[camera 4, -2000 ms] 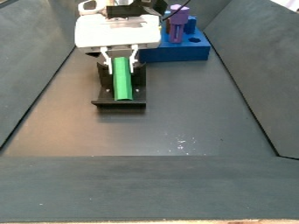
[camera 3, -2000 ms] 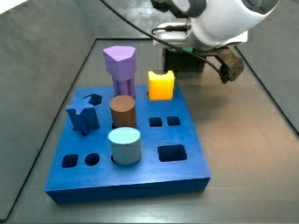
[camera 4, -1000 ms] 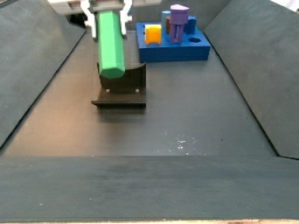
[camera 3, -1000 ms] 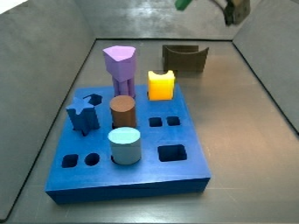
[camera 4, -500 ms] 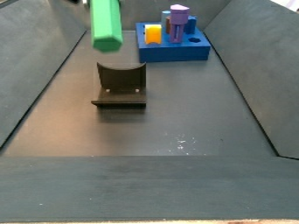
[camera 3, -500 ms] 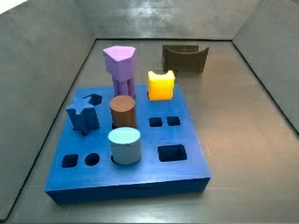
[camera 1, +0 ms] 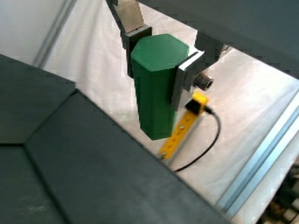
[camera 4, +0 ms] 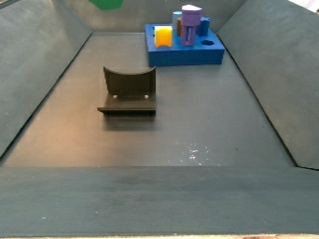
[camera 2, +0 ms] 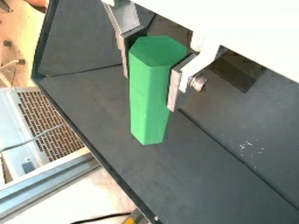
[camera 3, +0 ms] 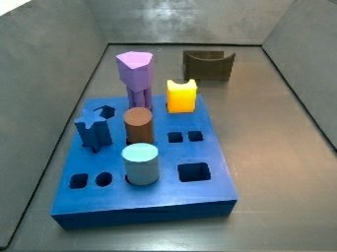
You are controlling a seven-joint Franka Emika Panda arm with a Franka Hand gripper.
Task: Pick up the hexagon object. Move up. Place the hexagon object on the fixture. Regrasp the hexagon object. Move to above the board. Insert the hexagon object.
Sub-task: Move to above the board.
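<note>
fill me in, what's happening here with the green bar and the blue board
The gripper is shut on the green bar, holding it by one end, lifted so high that a side view catches only its tip at the top edge. The fixture on the floor has nothing in it. The blue board carries purple, yellow, brown, light blue and dark blue pieces, with several holes open. The bar is not yet in the board.
</note>
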